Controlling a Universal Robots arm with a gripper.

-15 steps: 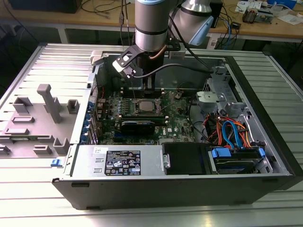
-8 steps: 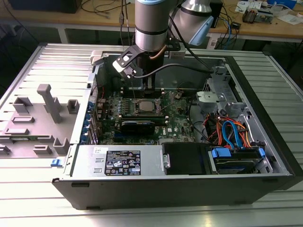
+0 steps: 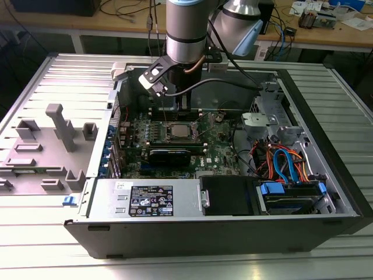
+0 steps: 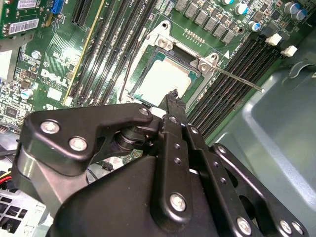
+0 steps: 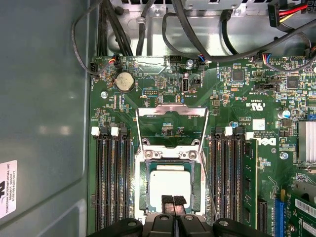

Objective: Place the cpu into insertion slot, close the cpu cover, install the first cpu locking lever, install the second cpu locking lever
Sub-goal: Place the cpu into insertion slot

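Beside the cpu (image 5: 170, 185), first wrist view shows cpu cover (image 5: 171, 112) open.

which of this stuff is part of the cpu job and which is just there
Job: cpu, seated in insertion slot; cpu cover, open; locking lever; pincer over the cpu.
Just there: memory slots, coin battery, blue cables, grey plastic parts.

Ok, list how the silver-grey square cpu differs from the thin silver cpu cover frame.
The silver-grey square cpu is a solid plate; the thin silver cpu cover frame has a large cut-out. The cpu lies flat in the insertion slot; the cover is swung open beside it. Both are square, silvery metal.
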